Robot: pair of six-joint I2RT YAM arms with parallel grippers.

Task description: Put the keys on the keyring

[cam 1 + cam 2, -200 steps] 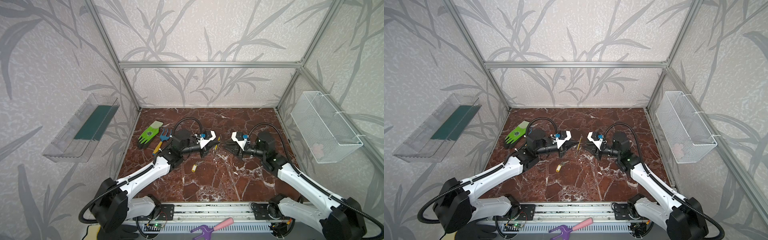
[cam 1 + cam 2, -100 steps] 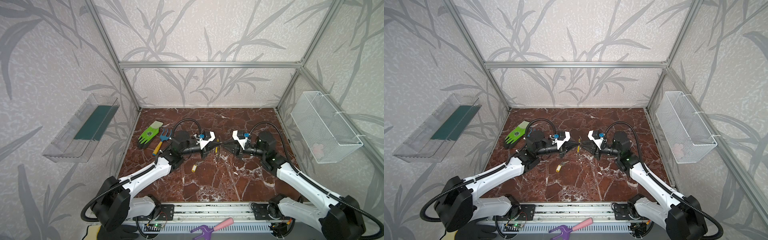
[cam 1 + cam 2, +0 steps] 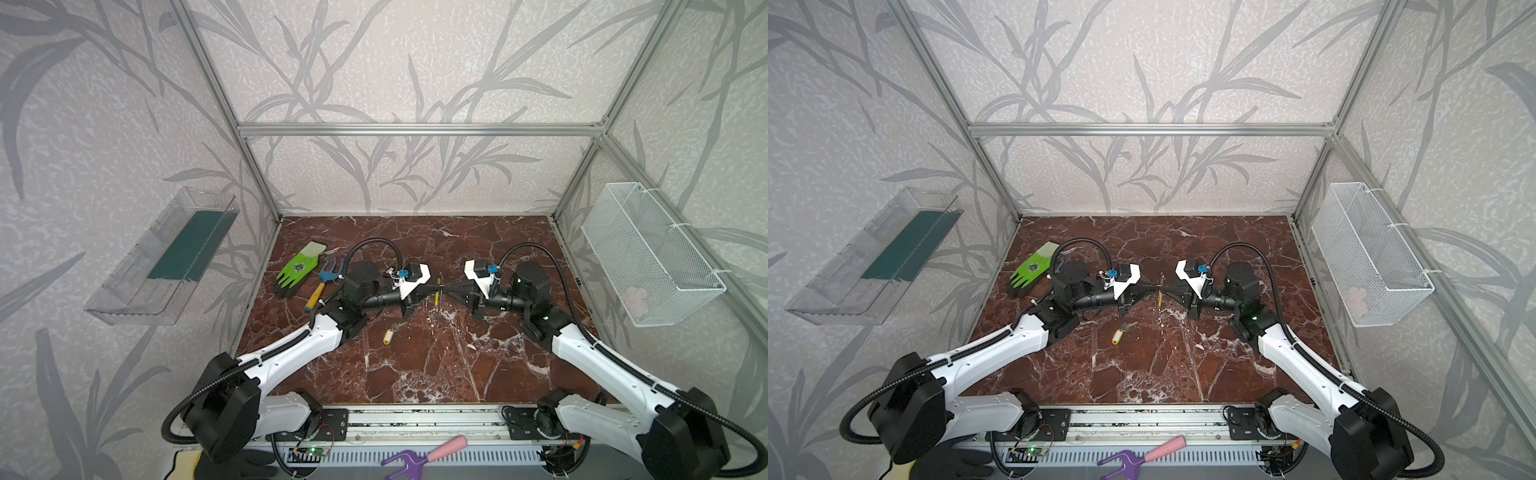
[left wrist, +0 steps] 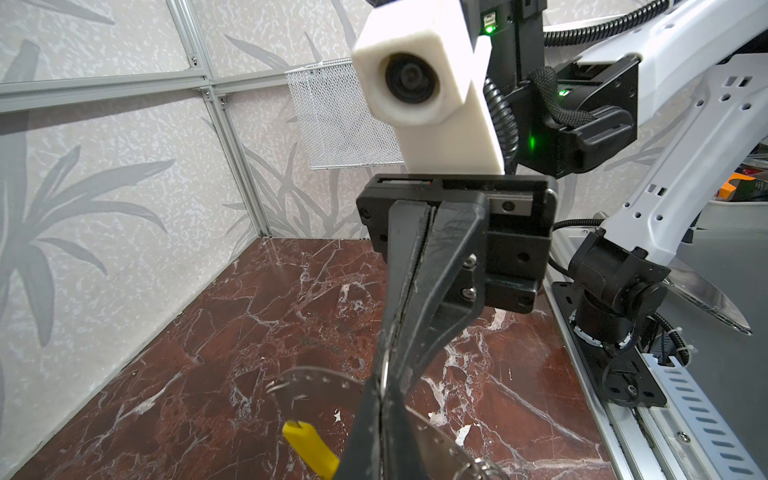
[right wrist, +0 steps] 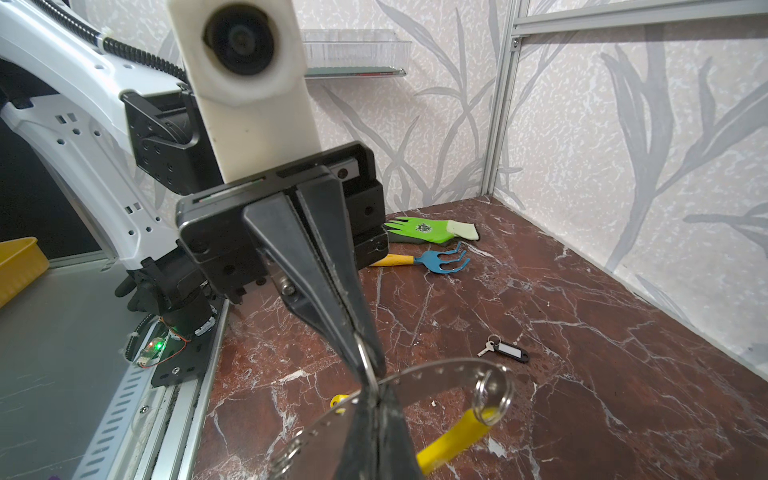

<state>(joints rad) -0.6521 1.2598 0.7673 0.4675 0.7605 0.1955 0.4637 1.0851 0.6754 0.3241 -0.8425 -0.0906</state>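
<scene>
The keyring [image 5: 436, 374], a thin grey perforated band with a yellow segment [image 5: 453, 440] and a small split ring [image 5: 492, 392], hangs above the table's middle. In both top views it shows edge-on [image 3: 438, 293] [image 3: 1159, 293]. My left gripper [image 3: 433, 289] [image 4: 380, 419] and right gripper [image 3: 447, 289] [image 5: 378, 436] meet tip to tip, both shut on its band [image 4: 316, 386]. The key with the yellow tag [image 3: 388, 336] [image 3: 1118, 336] lies on the marble in front of the left gripper. In the right wrist view, the key with the black fob [image 5: 505, 351] lies further back.
A green glove [image 3: 298, 270] and a blue hand rake [image 3: 324, 280] lie at the back left. A wire basket [image 3: 648, 253] hangs on the right wall, a clear shelf [image 3: 166, 257] on the left wall. A pink-and-purple tool [image 3: 424, 453] rests on the front rail.
My right gripper has moved left to meet the left gripper and has shut on the keyring. The left arm has barely moved.
</scene>
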